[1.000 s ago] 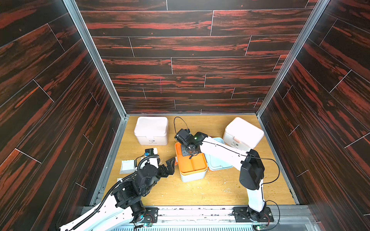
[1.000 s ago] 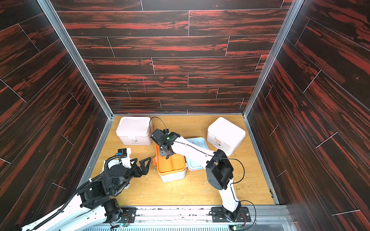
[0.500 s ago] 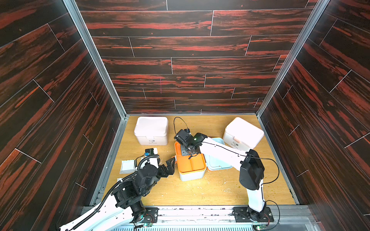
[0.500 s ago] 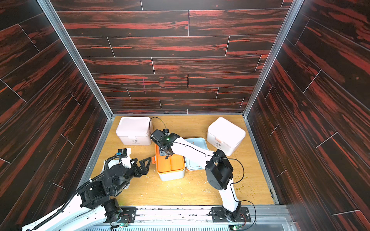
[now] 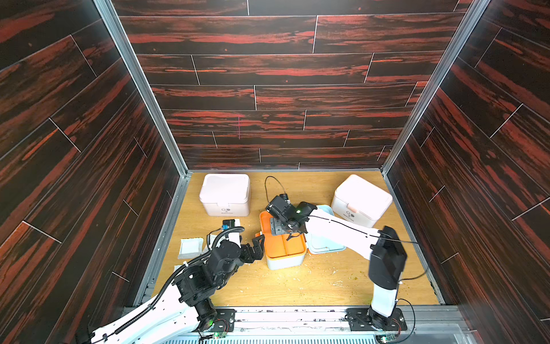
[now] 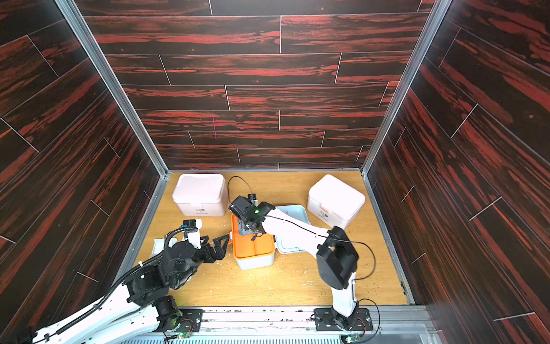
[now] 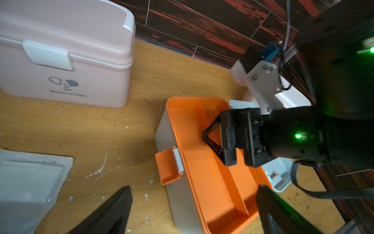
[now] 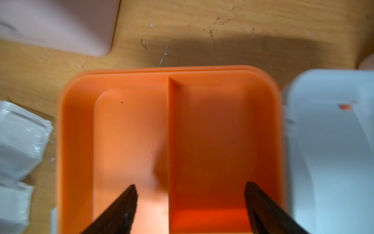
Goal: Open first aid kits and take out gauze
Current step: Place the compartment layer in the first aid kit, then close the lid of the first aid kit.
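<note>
The pale blue-white first aid kit [image 5: 284, 260] stands open mid-table, its orange tray [image 5: 282, 247] [image 7: 202, 172] [image 8: 131, 131] bare. My right gripper [image 5: 288, 236] [image 6: 254, 236] [image 8: 190, 192] hangs open over the tray, its fingers either side of the divider, holding nothing. My left gripper [image 5: 258, 244] [image 6: 221, 241] [image 7: 192, 204] is open beside the kit's latch side. Two pinkish-white first aid kits [image 5: 224, 195] [image 5: 360, 201] [image 7: 60, 50] stand shut at the back. Gauze packets [image 5: 190, 247] [image 6: 157, 245] [image 7: 30, 182] [image 8: 20, 141] lie on the table left of the open kit.
The open kit's pale lid [image 5: 326, 242] [image 6: 290, 235] [image 8: 334, 152] lies right of it, partly under my right arm. Dark wood-patterned walls [image 5: 268, 89] close in three sides. The wooden table [image 5: 312, 283] carries white flecks and crumbs.
My right gripper's jaws have gone from shut to wide open over the orange tray. The left arm has stayed put.
</note>
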`<action>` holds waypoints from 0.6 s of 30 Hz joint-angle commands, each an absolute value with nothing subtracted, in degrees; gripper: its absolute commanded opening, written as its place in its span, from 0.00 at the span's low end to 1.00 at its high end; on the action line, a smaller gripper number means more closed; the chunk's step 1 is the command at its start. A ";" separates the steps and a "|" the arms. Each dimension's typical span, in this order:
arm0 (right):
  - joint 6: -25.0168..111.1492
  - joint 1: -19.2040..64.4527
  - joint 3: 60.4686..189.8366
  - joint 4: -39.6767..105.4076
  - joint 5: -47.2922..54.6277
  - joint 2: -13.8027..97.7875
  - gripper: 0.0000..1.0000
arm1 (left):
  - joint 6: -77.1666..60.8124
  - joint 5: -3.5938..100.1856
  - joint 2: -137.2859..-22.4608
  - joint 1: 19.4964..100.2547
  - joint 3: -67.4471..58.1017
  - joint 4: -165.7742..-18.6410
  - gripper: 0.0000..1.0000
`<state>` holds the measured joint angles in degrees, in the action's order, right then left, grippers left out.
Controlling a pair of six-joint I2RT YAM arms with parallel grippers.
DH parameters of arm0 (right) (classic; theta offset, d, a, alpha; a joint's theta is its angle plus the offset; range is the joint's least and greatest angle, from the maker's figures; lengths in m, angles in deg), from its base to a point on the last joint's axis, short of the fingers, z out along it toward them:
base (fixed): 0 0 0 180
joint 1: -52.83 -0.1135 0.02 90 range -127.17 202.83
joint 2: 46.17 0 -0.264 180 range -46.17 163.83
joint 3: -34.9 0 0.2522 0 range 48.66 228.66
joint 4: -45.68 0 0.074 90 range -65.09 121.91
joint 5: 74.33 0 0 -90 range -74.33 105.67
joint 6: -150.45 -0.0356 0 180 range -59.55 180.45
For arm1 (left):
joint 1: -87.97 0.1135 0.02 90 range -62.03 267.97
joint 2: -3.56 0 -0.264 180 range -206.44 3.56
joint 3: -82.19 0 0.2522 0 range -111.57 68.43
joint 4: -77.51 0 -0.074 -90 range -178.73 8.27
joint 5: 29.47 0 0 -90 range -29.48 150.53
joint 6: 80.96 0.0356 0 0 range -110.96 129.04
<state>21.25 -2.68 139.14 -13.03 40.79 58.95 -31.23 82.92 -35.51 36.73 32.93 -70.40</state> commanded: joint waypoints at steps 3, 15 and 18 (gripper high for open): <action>24.92 -2.28 128.55 -3.49 41.05 44.97 0.93 | -30.64 79.37 -40.65 36.76 27.85 -72.40 1.00; 30.35 9.36 102.36 8.50 26.71 21.47 0.95 | -29.80 72.81 -56.21 36.74 19.34 -74.55 1.00; 28.66 14.74 97.76 10.19 23.78 17.59 0.96 | -30.07 71.34 -59.66 36.76 17.87 -75.51 1.00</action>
